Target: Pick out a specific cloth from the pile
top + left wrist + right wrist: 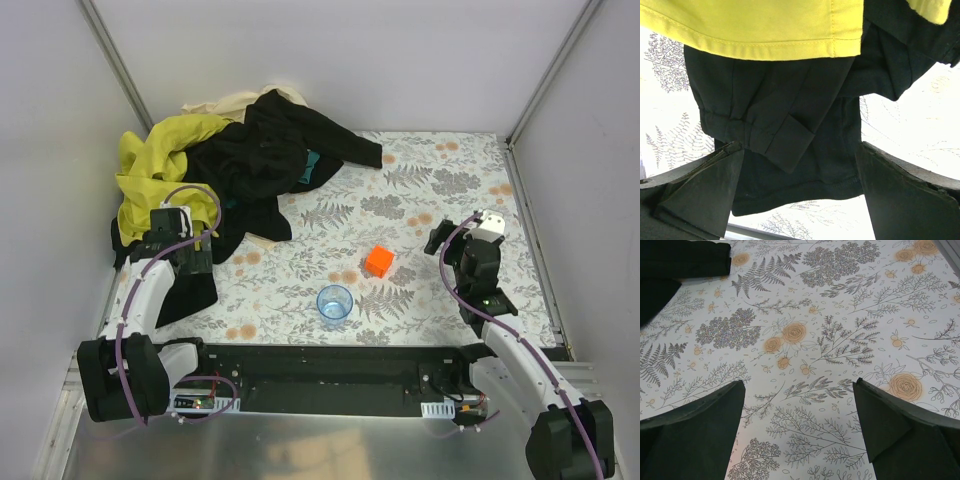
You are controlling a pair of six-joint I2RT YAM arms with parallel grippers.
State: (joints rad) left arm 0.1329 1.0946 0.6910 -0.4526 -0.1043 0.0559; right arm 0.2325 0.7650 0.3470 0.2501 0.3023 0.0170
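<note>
**Yellow cloth lies at the left edge of the pile, both grippers open**

We see the cloth (160, 170) as a bright yellow, crumpled heap at the far left of the table, close against the left wall. It touches the black garments (260, 155) of the pile and partly lies over them. In the left wrist view its smooth yellow fabric (765, 25) ends in a straight hem with a line of stitching, and it lies on top of black fabric with a gathered cuff.

Behind the black garments a cream cloth (225, 103) peeks out, and a bit of teal fabric (312, 165) shows at their right side.

The left gripper (192, 252) hangs over a black garment just in front of the yellow cloth. Its jaws are spread wide (800, 147) and clamp nothing. The right gripper (438, 240) is well apart from the pile, jaws likewise apart (799, 385) above the bare covering.

The table covering (430, 190) is white, printed with grey ferns and orange roses. An orange block (379, 261) and a clear blue cup (335, 302) stand near the middle. Plain white walls (350, 60) with metal corner posts enclose the table.
</note>
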